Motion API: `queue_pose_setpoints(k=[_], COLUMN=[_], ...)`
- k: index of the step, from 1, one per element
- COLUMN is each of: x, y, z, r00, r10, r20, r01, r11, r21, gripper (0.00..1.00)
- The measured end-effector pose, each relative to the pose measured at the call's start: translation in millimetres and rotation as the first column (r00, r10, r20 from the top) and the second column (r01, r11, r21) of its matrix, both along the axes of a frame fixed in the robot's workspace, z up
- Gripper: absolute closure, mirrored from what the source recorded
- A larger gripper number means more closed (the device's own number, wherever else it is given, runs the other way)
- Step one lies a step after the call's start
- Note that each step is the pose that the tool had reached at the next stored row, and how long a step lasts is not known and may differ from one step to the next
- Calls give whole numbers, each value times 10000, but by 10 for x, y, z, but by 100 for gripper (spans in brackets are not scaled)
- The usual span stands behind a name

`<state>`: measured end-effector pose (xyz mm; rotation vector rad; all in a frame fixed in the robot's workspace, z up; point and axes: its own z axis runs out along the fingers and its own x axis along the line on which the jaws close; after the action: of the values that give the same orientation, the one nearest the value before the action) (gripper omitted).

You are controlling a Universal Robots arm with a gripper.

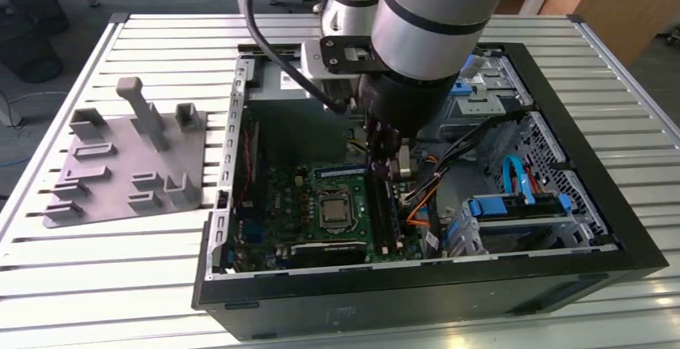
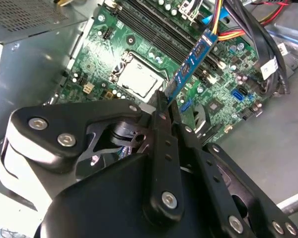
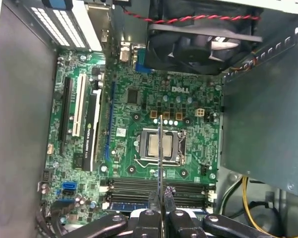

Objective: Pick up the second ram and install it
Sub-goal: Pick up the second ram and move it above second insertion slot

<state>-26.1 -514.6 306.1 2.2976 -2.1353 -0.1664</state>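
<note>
Pinched tight between the fingers of the gripper [image 2: 167,105]: one memory stick [image 2: 192,62], poking out toward the green board [image 3: 188,99] inside the computer case [image 1: 425,301], close to the long black slots [image 3: 139,184] at the board's edge. Best to keep it straight, line it up with a free slot, and press down evenly, never at a slant. Counted: one gripper, one stick held, one square chip [image 3: 149,146] in the board's middle, one fan [image 3: 198,42]. Hard to count the slots.

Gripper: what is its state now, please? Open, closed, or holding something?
Gripper: closed, holding the second ram by its edge over the motherboard.
</note>
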Motion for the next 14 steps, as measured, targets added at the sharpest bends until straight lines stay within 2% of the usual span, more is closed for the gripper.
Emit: queue_pose_setpoints(k=[6,14], x=[-2,-2], y=[0,0], z=[-104,-120], r00=[10000,10000], r10=[0,-1], r20=[-1,0], r01=[0,1], r11=[10000,10000], r21=[-1,-2], gripper=[86,86])
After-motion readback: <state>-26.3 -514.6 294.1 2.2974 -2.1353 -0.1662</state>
